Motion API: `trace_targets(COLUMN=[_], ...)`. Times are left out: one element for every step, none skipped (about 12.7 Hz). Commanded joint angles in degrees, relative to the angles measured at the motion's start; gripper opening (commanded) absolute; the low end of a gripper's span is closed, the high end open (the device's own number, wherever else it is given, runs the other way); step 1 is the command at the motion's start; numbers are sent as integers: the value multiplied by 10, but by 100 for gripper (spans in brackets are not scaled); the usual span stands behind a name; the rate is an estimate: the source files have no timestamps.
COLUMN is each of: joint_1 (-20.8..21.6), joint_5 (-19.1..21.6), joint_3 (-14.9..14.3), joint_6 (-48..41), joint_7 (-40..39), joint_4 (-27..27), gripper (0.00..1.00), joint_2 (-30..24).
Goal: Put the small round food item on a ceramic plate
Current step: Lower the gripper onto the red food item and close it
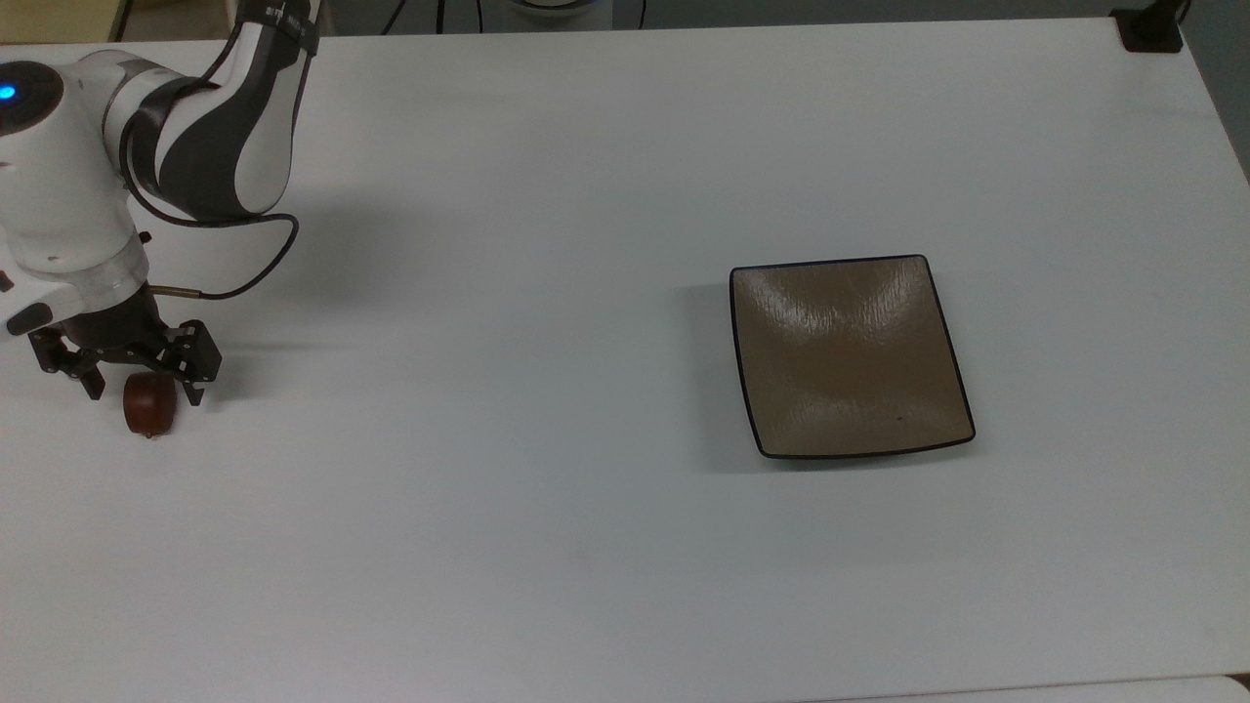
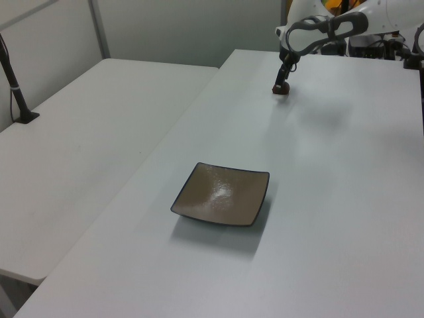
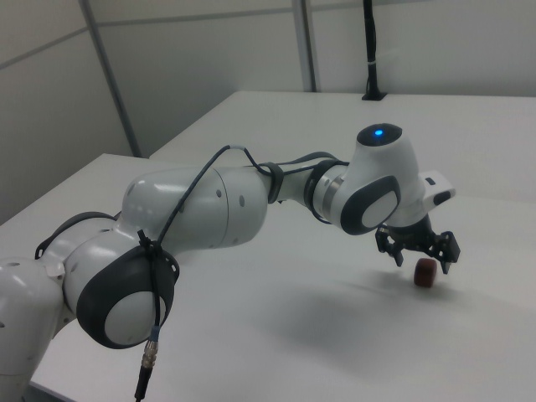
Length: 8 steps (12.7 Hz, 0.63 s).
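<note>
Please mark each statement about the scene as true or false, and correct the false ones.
1. The small round food item lies on the white table. True.
2. The ceramic plate already holds the food item. False: the plate is bare, and the item lies far from it, near the top view's left edge.
3. The gripper is open, with one finger on each side of the food item. True.
4. The plate is round and white. False: it is square, tan-brown, with a thin dark rim.
5. The gripper has lifted the food item off the table. False: the item sits on the table surface, as the right view also shows.
</note>
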Motion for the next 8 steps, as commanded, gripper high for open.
trace_targets(joint_1=[-4,-4,-4,-4,-4,-4,-4,-4], joint_5=[6,6,6,6,6,6,5,6], joint_3=[3,4,4,4,4,4,4,4], joint_6=[9,9,10,14,17,17,17,17], joint_7=[-26,-29,-29,-29,-29,-29,-30,-30], joint_4=[14,13,13,11,10,9,9,8], gripper=[92,81,71,61,50,31,17,10], joint_2=[9,9,9,9,9,9,9,8])
